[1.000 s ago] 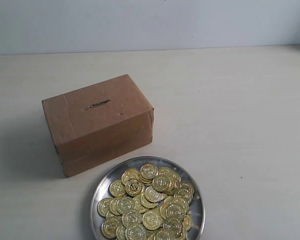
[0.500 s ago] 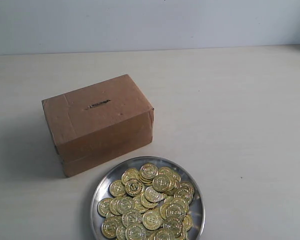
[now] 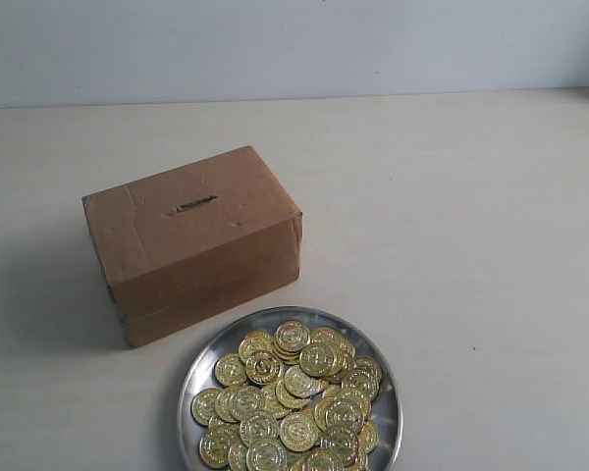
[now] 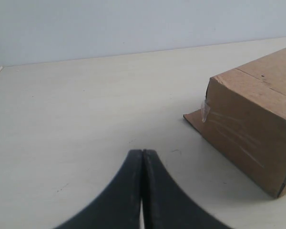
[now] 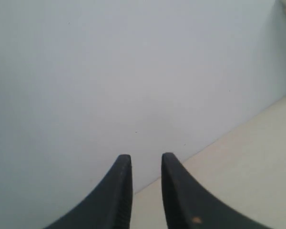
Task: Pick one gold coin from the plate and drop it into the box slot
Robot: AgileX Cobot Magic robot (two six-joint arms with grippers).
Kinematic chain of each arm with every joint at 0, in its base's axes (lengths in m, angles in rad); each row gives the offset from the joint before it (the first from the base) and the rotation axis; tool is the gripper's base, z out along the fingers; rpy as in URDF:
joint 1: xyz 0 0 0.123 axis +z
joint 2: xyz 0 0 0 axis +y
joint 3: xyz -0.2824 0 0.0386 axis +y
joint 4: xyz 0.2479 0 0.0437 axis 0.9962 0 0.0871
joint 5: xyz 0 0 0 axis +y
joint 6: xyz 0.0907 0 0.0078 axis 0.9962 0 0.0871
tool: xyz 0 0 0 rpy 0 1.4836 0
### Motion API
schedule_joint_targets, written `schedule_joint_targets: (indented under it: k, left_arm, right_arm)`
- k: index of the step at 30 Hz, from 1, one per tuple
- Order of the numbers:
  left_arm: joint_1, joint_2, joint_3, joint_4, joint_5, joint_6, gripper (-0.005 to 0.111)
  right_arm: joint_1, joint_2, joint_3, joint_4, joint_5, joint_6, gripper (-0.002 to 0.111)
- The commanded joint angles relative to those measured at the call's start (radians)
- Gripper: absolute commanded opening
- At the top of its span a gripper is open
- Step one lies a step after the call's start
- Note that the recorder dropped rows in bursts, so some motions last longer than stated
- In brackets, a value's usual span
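A brown cardboard box stands left of centre on the pale table, with a thin dark slot in its top face. In front of it lies a round silver plate heaped with several gold coins. Neither gripper shows in the exterior view. In the left wrist view my left gripper is shut with nothing between its black fingers, well above the table, and the box stands a short way off. In the right wrist view my right gripper is open and empty, facing the pale wall.
The table is bare and cream-coloured to the right of the box and plate. A pale blue-grey wall rises behind its far edge. The plate runs off the bottom edge of the exterior view.
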Motion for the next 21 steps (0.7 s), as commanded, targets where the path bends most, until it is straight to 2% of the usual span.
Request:
schedule_joint_targets:
  k: [1,7,14,19,21]
  left_arm:
    - [-0.005,-0.005,0.002,-0.004,-0.010,-0.003,0.000]
    - [-0.005,-0.005,0.002,-0.004,-0.010,-0.003,0.000]
    - [-0.005,-0.005,0.002,-0.004,-0.010,-0.003,0.000]
    - [-0.005,-0.005,0.002,-0.004,-0.010,-0.003,0.000]
    - [-0.005,-0.005,0.002,-0.004,-0.010,-0.003,0.000]
  right_arm:
    - [-0.006,-0.006,-0.055,-0.013,0.064,-0.015,0.023]
    - [-0.006,0.037,-0.233,-0.013,0.212,-0.219,0.023]
    - [-0.006,0.191,-0.452,0.051,0.374,-0.277,0.023]
    - [-0.006,0.346,-0.621,0.270,0.528,-0.667,0.023]
    - [-0.006,0.419,-0.691,0.344,0.610,-0.754,0.023]
